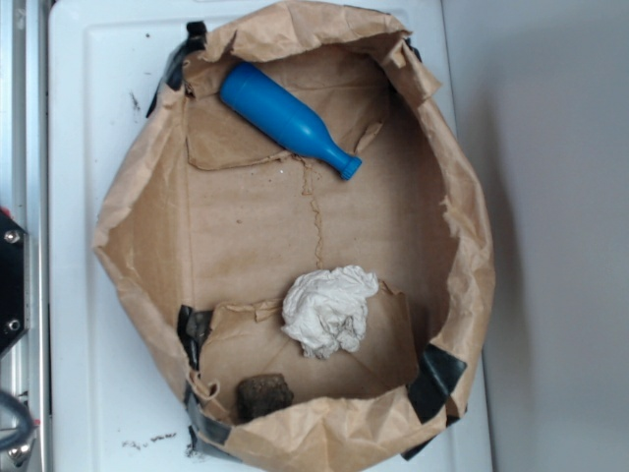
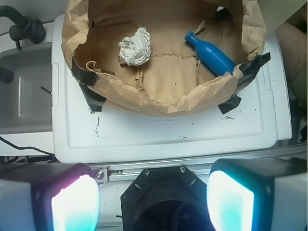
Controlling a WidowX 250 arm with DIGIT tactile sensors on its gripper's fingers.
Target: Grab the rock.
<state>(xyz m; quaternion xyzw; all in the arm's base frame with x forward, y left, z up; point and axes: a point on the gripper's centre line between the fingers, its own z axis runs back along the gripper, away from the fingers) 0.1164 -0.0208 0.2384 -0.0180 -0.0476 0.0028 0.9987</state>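
Observation:
The rock [image 1: 263, 395], a small dark brown lump, lies on the floor of the open brown paper bag [image 1: 462, 236], tight against the bag's lower-left wall in the exterior view. The crumpled white wad [image 1: 329, 310] sits just above and right of it. In the wrist view the bag's near wall [image 2: 159, 98] hides the rock. My gripper [image 2: 153, 202] is open, its two glowing pads [image 2: 74, 204] wide apart with nothing between them. It hangs over the black robot base [image 2: 163, 192], well short of the bag. The exterior view does not show the gripper.
A blue plastic bottle [image 1: 285, 118] lies in the bag's far part, its neck pointing toward the middle. The bag stands on a white tray [image 2: 159, 134], held by black tape patches [image 1: 434, 382]. A grey sink [image 2: 24, 91] lies to the left in the wrist view.

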